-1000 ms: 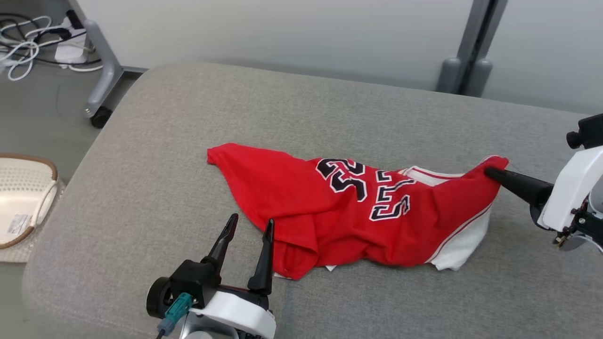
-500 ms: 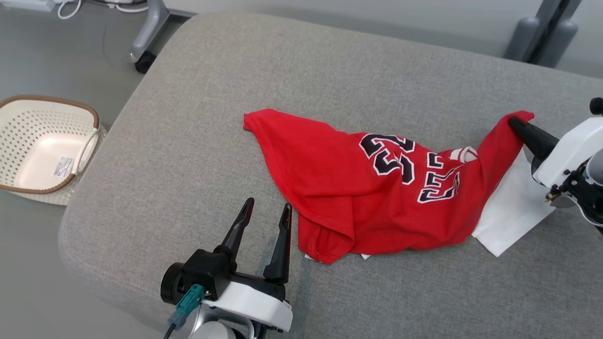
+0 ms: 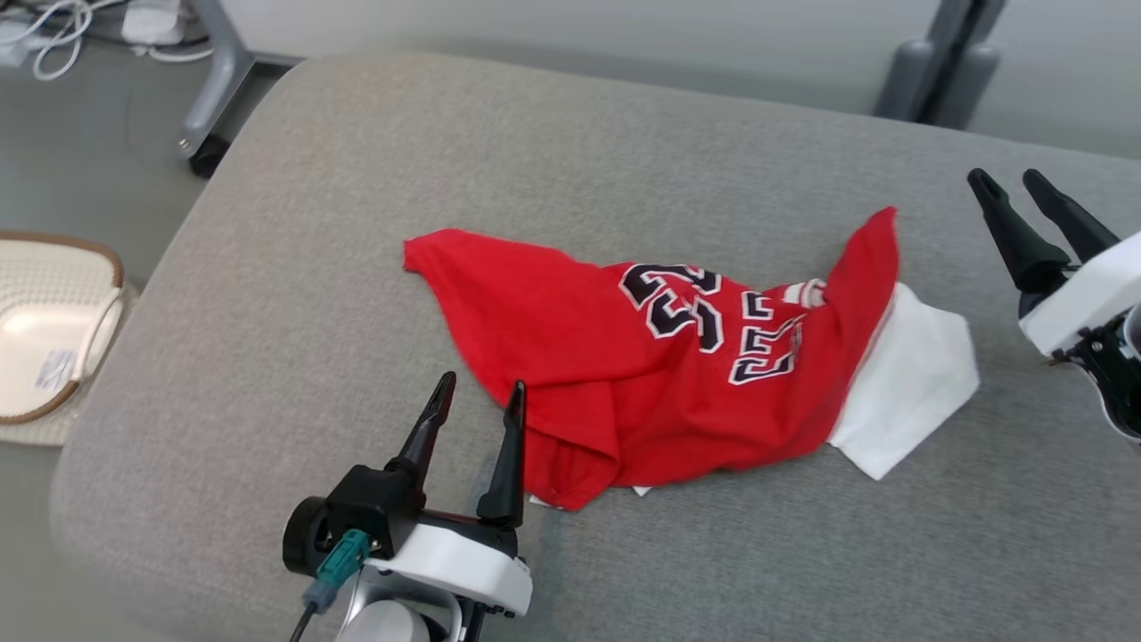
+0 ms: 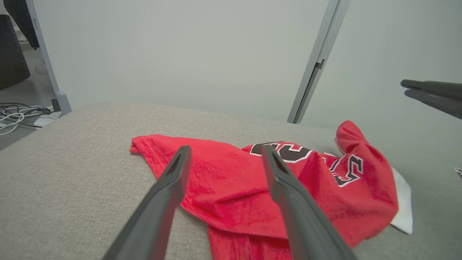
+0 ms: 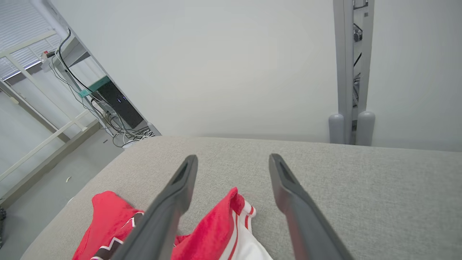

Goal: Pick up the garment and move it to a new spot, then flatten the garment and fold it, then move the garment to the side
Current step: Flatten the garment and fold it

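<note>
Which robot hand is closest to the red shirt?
The left gripper, at the head view's lower left: its jaws stand right beside the red shirt. The right gripper is farther off, with bare cushion between.

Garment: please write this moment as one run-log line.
garment: crumpled on grey cushion, not folded | right hand: open, apart from garment | left hand: open, empty, near garment
</note>
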{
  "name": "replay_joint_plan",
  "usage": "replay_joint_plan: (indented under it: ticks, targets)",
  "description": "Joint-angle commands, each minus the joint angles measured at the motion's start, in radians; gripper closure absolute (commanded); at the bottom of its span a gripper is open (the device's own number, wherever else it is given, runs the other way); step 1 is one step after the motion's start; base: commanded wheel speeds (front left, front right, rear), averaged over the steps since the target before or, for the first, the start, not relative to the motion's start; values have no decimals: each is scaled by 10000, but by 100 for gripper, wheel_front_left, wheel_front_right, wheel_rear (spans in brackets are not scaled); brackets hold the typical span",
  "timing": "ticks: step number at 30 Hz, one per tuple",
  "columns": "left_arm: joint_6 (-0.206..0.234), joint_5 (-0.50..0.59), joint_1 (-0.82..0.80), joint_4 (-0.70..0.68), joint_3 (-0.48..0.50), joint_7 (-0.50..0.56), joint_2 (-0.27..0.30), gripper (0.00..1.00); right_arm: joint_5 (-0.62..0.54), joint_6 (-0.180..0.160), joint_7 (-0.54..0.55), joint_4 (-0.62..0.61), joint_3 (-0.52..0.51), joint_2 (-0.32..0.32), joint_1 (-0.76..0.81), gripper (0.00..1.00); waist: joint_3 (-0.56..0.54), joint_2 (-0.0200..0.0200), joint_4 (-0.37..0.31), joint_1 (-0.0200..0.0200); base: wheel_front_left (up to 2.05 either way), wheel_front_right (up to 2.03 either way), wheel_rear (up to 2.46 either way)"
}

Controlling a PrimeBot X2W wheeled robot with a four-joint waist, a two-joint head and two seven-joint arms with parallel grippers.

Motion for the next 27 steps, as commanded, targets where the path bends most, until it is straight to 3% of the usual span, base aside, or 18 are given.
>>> replay_joint_plan:
  ticks: [1,6,10,22,27]
  targets:
    - [-85,125,140,68,150,-17,43,0,-102,2,-206,-81,-26,-201,266,0,-415,0,-460,0,0,0,0]
    - [-280,308,203,138,505,-17,42,0,-549,2,-433,-33,42,-510,820,0,-617,0,-827,0,0,0,0]
    - [-433,357,195,173,545,-17,42,0,-747,2,-329,436,413,-332,1253,0,-600,0,-869,0,0,0,0]
    - [-259,67,-81,19,162,-17,43,0,97,2,2665,2173,1302,481,479,0,-5,0,-14,0,0,0,0]
    - [-189,-30,-50,-42,90,-17,42,0,440,2,3358,2681,1385,695,485,0,22,0,315,0,0,0,0]
